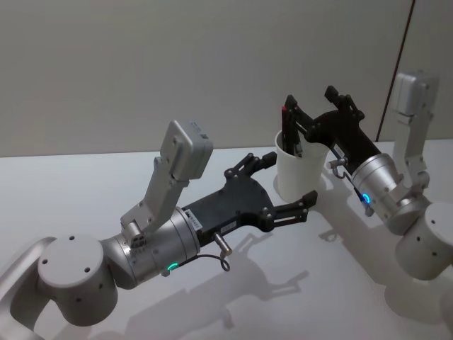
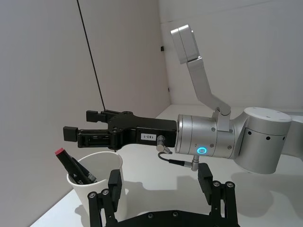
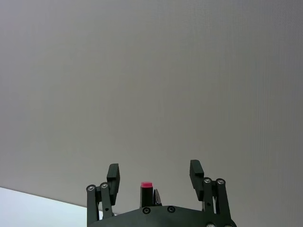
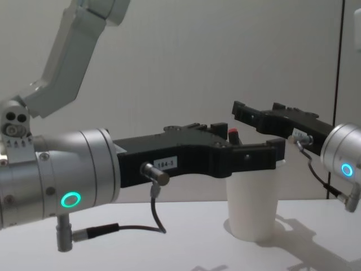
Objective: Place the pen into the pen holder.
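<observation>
The pen holder [image 1: 296, 173], a plain white paper cup, stands upright on the white table [image 1: 106, 191]. The pen [image 2: 75, 169], black with a red cap, leans inside it with its cap above the rim. My right gripper [image 1: 309, 98] hovers open just above the cup; in the right wrist view the pen's red cap [image 3: 147, 185] shows between its fingers [image 3: 112, 172] without touching them. My left gripper [image 1: 289, 180] is open at about rim height in front of the cup, one finger beside its wall and one near its front. From the chest, the cup [image 4: 252, 203] stands behind the left gripper [image 4: 254, 144].
A bare grey wall rises behind the table. A dark vertical line [image 1: 396, 71] runs down the wall at the right. Open table surface lies to the left and in front of the cup.
</observation>
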Action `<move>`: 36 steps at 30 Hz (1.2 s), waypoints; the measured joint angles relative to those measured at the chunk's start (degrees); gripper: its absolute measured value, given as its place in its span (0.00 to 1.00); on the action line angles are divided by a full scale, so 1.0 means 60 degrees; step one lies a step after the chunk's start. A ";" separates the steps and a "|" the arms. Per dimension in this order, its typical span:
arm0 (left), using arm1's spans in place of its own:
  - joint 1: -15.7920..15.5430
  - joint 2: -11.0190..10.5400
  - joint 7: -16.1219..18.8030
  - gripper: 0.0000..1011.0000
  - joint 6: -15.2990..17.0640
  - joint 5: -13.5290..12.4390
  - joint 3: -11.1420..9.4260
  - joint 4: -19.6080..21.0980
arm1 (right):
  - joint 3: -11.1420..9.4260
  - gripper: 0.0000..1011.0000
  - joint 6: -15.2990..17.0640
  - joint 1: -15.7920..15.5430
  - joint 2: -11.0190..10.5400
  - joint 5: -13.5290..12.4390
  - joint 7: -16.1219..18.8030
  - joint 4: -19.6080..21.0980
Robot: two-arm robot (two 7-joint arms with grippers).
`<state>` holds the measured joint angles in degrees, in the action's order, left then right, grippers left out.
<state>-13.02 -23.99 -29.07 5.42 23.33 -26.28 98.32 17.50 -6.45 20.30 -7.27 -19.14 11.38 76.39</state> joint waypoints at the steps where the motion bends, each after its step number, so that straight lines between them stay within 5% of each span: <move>1: 0.0000 -0.0001 0.0001 0.99 0.0000 0.0000 0.0000 0.0000 | 0.0000 0.91 0.0000 0.0000 0.0001 0.0003 0.0000 0.0000; 5: 0.0000 0.0000 0.0000 0.99 0.0000 0.0000 0.0000 0.0000 | -0.0001 0.99 -0.0001 -0.0001 -0.0001 0.0001 0.0000 0.0005; 36: -0.0005 0.0020 0.0290 0.99 -0.0043 -0.0113 0.0000 -0.0044 | -0.0203 0.99 0.0435 -0.0783 -0.0464 -0.0316 -0.0332 0.1202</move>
<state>-13.05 -23.87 -27.32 5.16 22.66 -26.28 98.05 16.28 -3.84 15.61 -10.05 -21.03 9.39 83.60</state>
